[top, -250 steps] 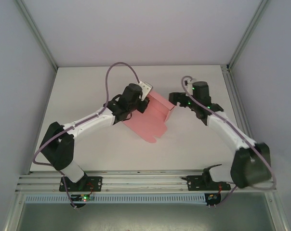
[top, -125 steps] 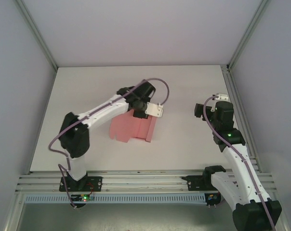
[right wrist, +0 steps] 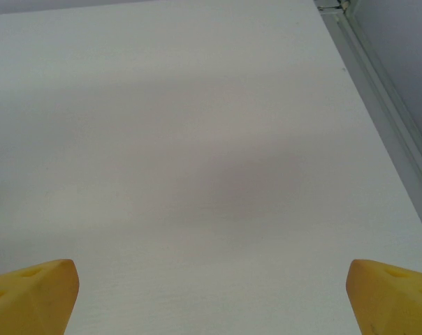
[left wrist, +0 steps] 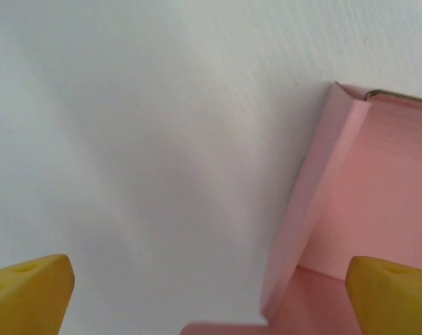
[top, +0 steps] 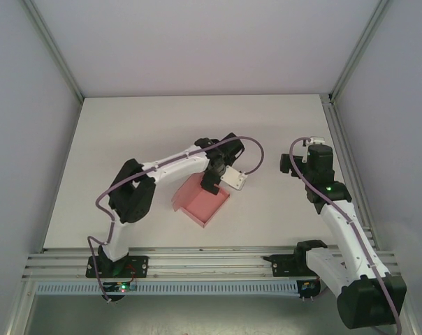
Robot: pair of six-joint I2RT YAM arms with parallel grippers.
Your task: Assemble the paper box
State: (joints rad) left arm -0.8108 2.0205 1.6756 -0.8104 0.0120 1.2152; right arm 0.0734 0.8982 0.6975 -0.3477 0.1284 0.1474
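The paper box (top: 202, 204) is pale-pink card lying on the white table (top: 127, 139), folded up into a shallow tray with raised walls. In the left wrist view the paper box (left wrist: 368, 202) fills the right side, one upright wall running down the picture. My left gripper (top: 212, 183) hovers over the box's far corner. My left gripper (left wrist: 211, 301) is open wide, one yellow fingertip (left wrist: 31, 293) outside the wall, the other over the box's inside. My right gripper (top: 290, 164) stands apart at the right. My right gripper (right wrist: 211, 300) is open over bare table.
A metal rail (top: 344, 150) runs along the table's right edge, close to the right arm; the rail (right wrist: 389, 91) also shows in the right wrist view. Grey walls enclose the table on three sides. Bare table lies between the box and the right gripper.
The right arm drew back to the right. The left arm swung over the card, which turned and now lies nearer as a tray with raised walls.
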